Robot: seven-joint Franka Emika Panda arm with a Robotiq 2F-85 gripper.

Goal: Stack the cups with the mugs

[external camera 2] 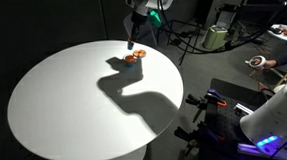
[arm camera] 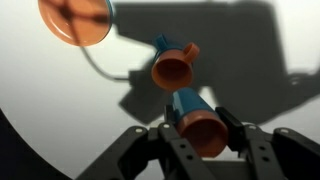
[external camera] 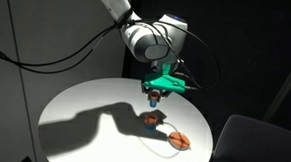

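Note:
My gripper (arm camera: pixel 200 122) is shut on the cup (arm camera: pixel 203 132), a small piece with a blue body and an orange rim, held between both fingers above the table. Below and just ahead stands the mug (arm camera: pixel 174 66), orange on top and blue beneath, on the white table; it also shows in both exterior views (external camera: pixel 151 119) (external camera 2: pixel 134 58). In the exterior views my gripper (external camera: pixel 157 91) (external camera 2: pixel 131 38) hangs a little above the mug, apart from it. The held cup is clearly visible in one of these views.
A flat orange disc (arm camera: pixel 75 20) lies on the round white table (external camera: pixel 84 108) beside the mug; it also shows in an exterior view (external camera: pixel 180 140) near the table's edge. A dark chair (external camera: pixel 257 147) stands next to the table. Equipment and cables (external camera 2: pixel 221 35) stand beyond it.

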